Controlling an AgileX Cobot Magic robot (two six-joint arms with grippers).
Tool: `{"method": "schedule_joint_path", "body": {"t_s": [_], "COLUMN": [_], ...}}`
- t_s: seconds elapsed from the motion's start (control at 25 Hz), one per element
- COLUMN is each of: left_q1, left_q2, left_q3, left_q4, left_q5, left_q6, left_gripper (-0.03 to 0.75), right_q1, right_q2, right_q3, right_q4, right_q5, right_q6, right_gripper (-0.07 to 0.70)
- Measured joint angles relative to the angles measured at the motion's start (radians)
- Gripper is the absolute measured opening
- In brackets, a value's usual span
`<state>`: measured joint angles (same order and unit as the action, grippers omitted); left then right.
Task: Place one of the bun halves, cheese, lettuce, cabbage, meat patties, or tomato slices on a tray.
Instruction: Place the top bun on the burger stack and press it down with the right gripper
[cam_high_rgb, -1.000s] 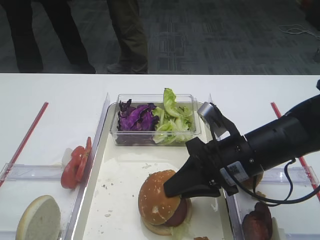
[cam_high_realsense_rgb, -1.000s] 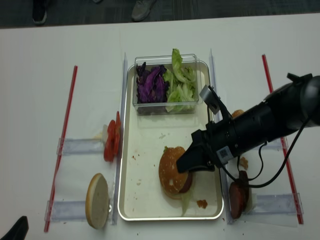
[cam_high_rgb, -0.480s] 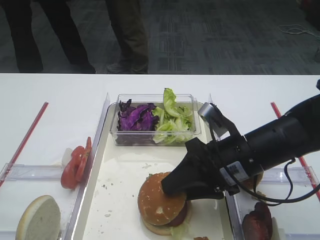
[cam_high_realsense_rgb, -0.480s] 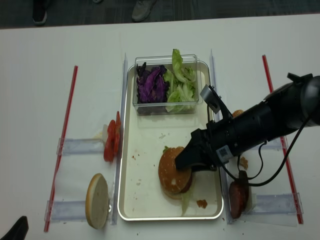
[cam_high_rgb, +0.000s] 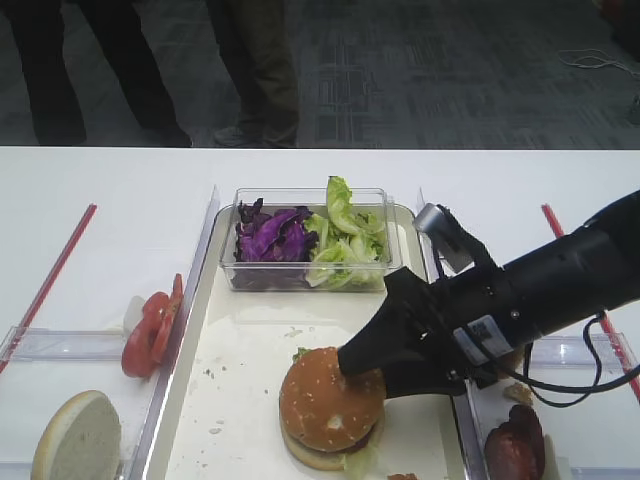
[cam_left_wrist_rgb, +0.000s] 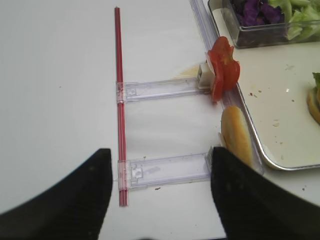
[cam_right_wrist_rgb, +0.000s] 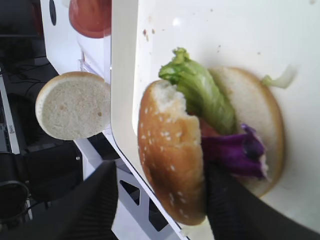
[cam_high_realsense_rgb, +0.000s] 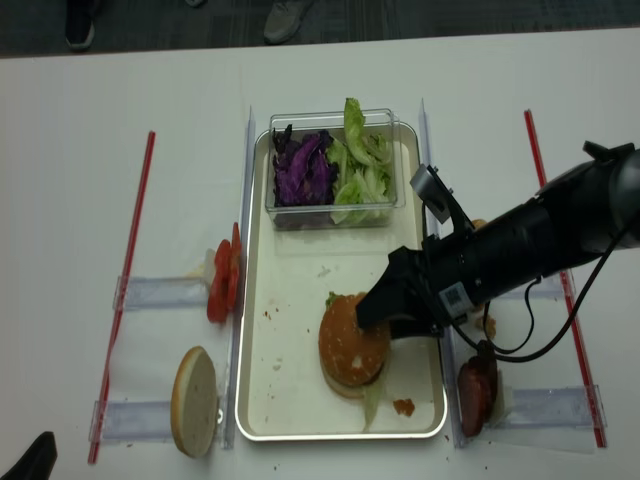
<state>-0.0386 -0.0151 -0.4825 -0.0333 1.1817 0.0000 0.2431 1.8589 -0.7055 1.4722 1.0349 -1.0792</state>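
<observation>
A: We found the right end effector (cam_right_wrist_rgb: 157, 200) standing open, one finger on each side of the sesame bun top (cam_high_rgb: 330, 403) and gripping nothing, as far as we could judge. The bun top sat on the burger stack, slightly askew in the wrist view.

B: So we judged that step done: the bun top lay on the stack, inside the tray (cam_high_rgb: 240, 400). What was left seemed only to draw the arm clear without nudging it.

A: And the left end effector (cam_left_wrist_rgb: 160, 192)?

B: We saw its two dark fingers spread wide over bare desk (cam_left_wrist_rgb: 60, 90), left of the tray, holding nothing.

A: On textures, the bun top was domed, golden-brown and seeded, with a bitten-looking notch at its edge. Under it we saw crinkly lettuce (cam_right_wrist_rgb: 202, 95) and shredded purple cabbage (cam_right_wrist_rgb: 235, 150) poking out over the pale lower bun.

B: The tray itself was long, cream, with a raised silvery rim and crumbs on its liner. At its far end sat a clear plastic box (cam_high_rgb: 380, 270) with more purple and green leaves.

A: Just left of the tray we saw tomato slices (cam_high_rgb: 150, 325) fanned upright, and a pale bun half (cam_high_rgb: 78, 440) near them. Right of the tray lay dark meat patties (cam_high_rgb: 515, 445).
</observation>
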Motion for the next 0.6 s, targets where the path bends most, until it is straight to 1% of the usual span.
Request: {"method": "schedule_joint_path", "body": {"t_s": [0.16, 0.36, 0.6], "left_q1": [0.0, 0.0, 0.0], "left_q2": [0.0, 0.0, 0.0], "left_q3": [0.0, 0.0, 0.0], "left_q4": [0.0, 0.0, 0.0], "left_q5": [0.0, 0.0, 0.0], "left_q6": [0.0, 0.0, 0.0], "left_gripper": [0.41, 0.41, 0.41], "right_q1": [-0.006, -0.006, -0.006], "right_q2": [-0.02, -0.056, -0.117], "right_q3": [0.0, 0.0, 0.0], "right_q4": [-0.042, -0.101, -0.163], "right_q5": [-0.017, -0.068, -0.109], "right_q6": [0.036, 0.091, 0.15], "right_gripper": [0.441, 0.441, 0.441]}}
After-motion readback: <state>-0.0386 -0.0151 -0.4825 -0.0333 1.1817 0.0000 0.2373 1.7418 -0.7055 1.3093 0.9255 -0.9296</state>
